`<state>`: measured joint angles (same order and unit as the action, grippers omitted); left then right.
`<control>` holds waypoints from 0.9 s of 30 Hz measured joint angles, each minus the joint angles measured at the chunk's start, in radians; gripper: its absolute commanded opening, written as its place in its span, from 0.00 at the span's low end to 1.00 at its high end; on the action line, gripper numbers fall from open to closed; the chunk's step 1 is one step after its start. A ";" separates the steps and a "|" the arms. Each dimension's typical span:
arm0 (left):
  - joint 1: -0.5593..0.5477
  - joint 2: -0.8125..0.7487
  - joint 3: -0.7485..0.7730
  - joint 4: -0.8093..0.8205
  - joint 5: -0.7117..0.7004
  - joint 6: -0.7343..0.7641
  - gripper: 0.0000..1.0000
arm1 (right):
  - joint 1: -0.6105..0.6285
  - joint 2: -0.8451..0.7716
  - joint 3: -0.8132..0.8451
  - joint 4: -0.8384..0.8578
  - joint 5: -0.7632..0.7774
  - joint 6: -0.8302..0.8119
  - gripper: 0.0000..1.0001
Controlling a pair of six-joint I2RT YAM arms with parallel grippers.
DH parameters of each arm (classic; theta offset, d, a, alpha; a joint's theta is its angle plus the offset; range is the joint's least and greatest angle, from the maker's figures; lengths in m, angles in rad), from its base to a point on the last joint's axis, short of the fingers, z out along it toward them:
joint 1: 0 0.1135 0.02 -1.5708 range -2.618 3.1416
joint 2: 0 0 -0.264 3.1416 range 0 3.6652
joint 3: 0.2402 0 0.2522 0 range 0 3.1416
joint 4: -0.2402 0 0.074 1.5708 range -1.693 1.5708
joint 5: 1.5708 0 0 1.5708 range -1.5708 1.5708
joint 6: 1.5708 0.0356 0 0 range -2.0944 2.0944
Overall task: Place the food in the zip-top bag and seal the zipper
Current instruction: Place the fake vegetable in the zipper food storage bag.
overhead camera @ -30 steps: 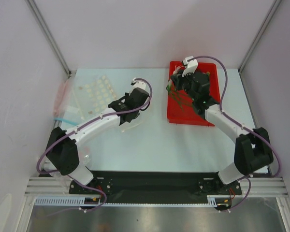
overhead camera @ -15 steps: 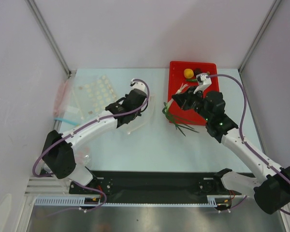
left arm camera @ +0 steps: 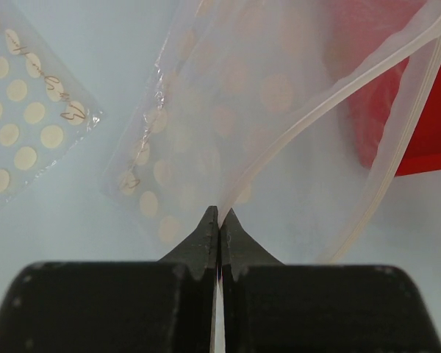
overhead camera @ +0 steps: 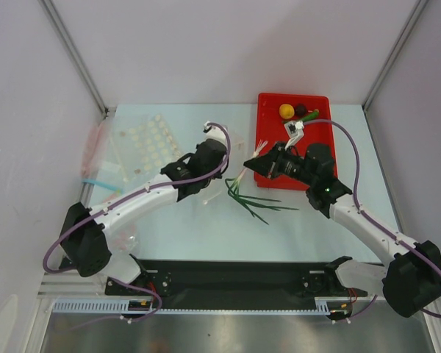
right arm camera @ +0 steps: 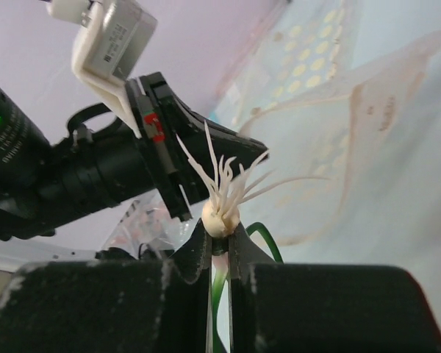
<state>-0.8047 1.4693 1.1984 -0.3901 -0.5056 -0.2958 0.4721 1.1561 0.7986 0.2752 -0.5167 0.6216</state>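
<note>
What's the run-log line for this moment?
left gripper shut on zip-top bag | right gripper shut on green stalks | lemon, maroon ball, chili in red tray

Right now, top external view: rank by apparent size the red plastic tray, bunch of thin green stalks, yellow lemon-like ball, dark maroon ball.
1. red plastic tray
2. bunch of thin green stalks, fanned out
3. yellow lemon-like ball
4. dark maroon ball, only slightly smaller, near tie

No legible text found. Thin cursive print runs along one edge of the flat dotted bag (left arm camera: pixel 55 92) and of the zip-top bag (left arm camera: pixel 141 151); both unreadable.
</note>
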 measured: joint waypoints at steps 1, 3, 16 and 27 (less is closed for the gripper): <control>-0.009 -0.002 0.000 0.006 0.000 0.000 0.00 | 0.000 0.000 0.000 0.016 -0.014 0.013 0.00; -0.026 -0.003 0.000 0.013 -0.004 0.000 0.00 | 0.000 0.000 0.000 0.042 -0.032 0.034 0.00; -0.143 -0.080 -0.057 0.053 -0.006 -0.002 0.00 | -0.060 -0.003 -0.122 0.150 0.047 0.216 0.00; -0.203 -0.168 -0.138 0.133 0.017 -0.037 0.00 | -0.040 -0.132 -0.187 0.087 0.426 0.376 0.00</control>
<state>-1.0080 1.3014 1.0599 -0.2569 -0.4885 -0.3332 0.4324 1.0245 0.6121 0.3622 -0.0902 0.9974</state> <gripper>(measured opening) 0.010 0.065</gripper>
